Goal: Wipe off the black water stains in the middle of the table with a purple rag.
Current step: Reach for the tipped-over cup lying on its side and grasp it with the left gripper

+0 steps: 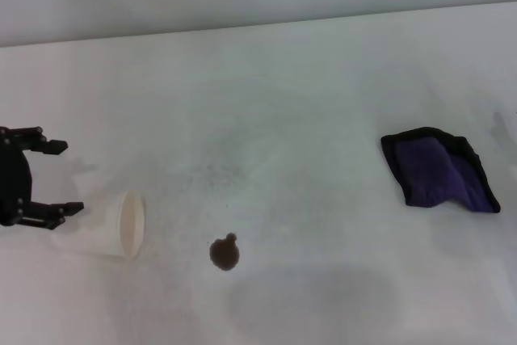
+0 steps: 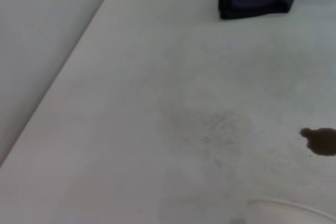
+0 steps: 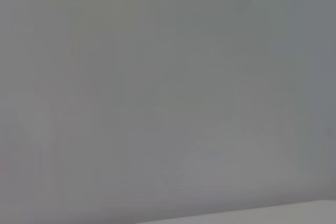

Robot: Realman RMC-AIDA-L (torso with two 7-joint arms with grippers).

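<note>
The tabletop [image 1: 323, 78] carries the rag [image 1: 440, 171] crumpled at 3 o'clock, untouched, well apart from the stain [image 1: 224, 254] at 6 o'clock. A cup [image 1: 129, 225] lies tipped at 8 o'clock, likely the spill's source. Beside it the left tool [image 1: 60, 177] gapes empty; the right tool is unseen.

I see small roundish brown-black water blot [image 1: 224, 254] mid white speckled table [image 1: 307, 86]; crumpled black-edged purple cloth rag [image 1: 440, 170] far right, well apart.
</note>
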